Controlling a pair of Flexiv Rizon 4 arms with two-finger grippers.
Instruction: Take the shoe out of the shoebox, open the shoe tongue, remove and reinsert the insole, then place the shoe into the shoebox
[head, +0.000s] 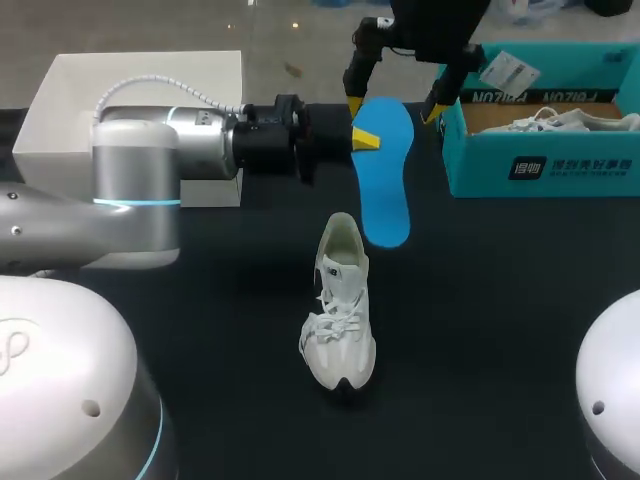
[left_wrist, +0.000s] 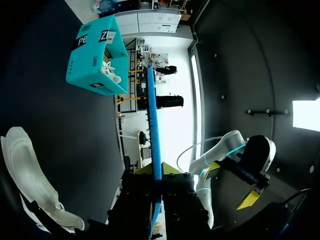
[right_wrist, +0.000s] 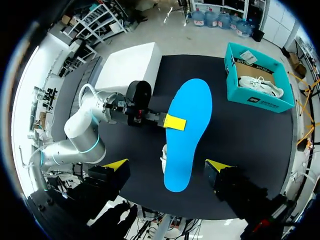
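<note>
Insole (head: 385, 190), blue, sits pinched at its edge in my left gripper (head: 365, 138), closed tight on it. My right gripper (right_wrist: 167, 165) hangs above it, spread wide and holding nothing. The white shoe (head: 340, 310) lies on the surface (head: 480, 300), well apart from the shoebox (head: 540, 165).

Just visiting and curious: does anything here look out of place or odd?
Only the blue insole: it is out of the white shoe, pinched at its side by the left end effector. Nothing looks spilled or damaged.

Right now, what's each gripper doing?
Left gripper: shut on the blue insole.
Right gripper: open, fingers spread wide, clear of the insole.
</note>
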